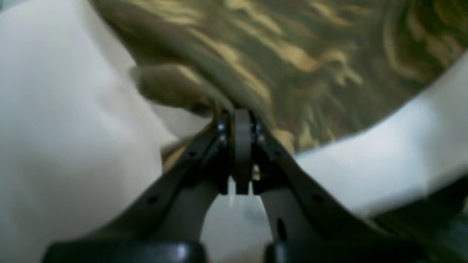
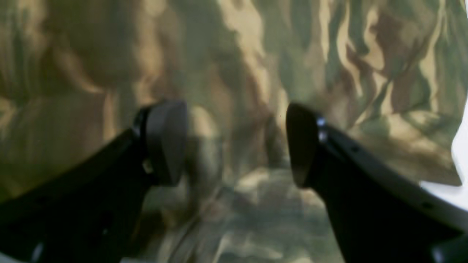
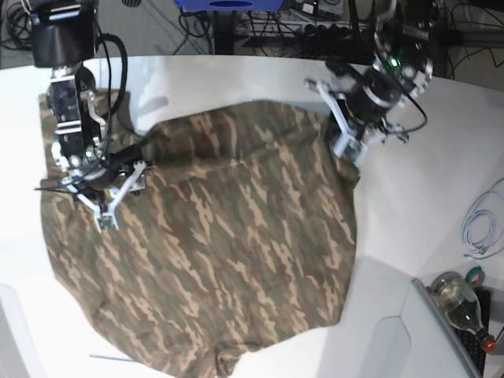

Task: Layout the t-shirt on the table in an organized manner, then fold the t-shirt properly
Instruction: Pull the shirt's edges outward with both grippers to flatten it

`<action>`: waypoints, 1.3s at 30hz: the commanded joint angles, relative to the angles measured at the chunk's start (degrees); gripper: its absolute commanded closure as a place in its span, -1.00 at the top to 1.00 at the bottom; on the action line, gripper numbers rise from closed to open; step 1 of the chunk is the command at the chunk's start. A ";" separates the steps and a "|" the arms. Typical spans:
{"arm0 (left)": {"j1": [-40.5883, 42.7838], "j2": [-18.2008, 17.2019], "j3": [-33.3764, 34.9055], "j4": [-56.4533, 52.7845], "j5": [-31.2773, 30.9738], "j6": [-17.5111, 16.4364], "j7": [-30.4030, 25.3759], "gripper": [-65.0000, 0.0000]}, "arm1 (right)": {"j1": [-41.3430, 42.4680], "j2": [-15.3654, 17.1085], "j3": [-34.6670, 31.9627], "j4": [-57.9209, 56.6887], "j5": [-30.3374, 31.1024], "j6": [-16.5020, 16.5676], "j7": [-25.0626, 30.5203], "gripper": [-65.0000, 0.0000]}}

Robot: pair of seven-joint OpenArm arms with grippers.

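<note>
- Nearest the base camera, the hem of the t-shirt [image 3: 213, 260] lies rumpled along the front of the white bench [image 3: 402, 205], with a glass bottle [image 3: 461, 303] off by the bench's front corner.
- Across the middle, the camouflage cloth is spread wide and mostly flat, covering much of the bench top.
- At the shirt's edge on the base view's right, the left end effector [image 1: 242, 120] is closed tight, its fingers pinching a fold of the cloth's edge just above the white surface.
- On the base view's left, the right end effector [image 2: 236, 142] stands wide apart over the shirt; nothing sits between its fingers, and cloth fills the wrist view beneath them.
- Beyond the far rim of the bench, a tangle of dark cables [image 3: 260, 31] runs along the floor.
</note>
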 commanded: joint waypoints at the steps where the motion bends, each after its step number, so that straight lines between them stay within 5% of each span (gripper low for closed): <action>1: 1.69 -0.15 -0.09 1.38 0.71 0.10 -0.64 -1.00 | 1.76 0.36 0.09 -0.57 -0.16 -0.08 1.22 0.20; 5: 5.29 1.61 -1.76 1.55 3.34 0.18 -0.64 -1.00 | 4.22 0.36 0.36 -6.19 -0.16 -1.05 1.22 0.20; 13: 6.61 5.39 -12.93 1.29 3.87 0.18 0.06 -1.00 | 5.72 0.71 0.27 -10.24 -0.16 -9.13 1.31 0.20; 18: 6.61 5.48 -12.93 1.64 3.87 0.18 7.44 -1.00 | 6.42 0.62 0.18 -10.24 -0.16 -14.76 1.31 0.20; 23: 10.39 5.65 -13.45 2.17 3.43 0.18 9.29 -0.08 | 6.42 0.88 0.44 -10.33 -0.16 -15.20 1.31 0.20; 27: 13.73 5.65 -15.65 5.42 3.34 0.18 9.29 0.27 | 6.42 0.97 0.44 -10.24 -0.16 -15.20 1.31 0.20; 33: 0.45 6.44 -18.99 4.10 3.34 0.18 9.47 0.18 | 3.87 0.97 0.18 -4.44 -0.16 -14.85 1.31 0.20; 38: -19.06 7.68 -14.24 -7.24 3.87 0.18 11.93 -1.00 | 2.46 0.88 0.18 -1.09 -0.16 -14.85 0.96 0.20; 39: -22.84 7.68 -12.66 -11.72 3.87 0.18 12.72 -1.00 | 2.37 0.88 0.18 -1.01 -0.16 -14.85 0.96 0.20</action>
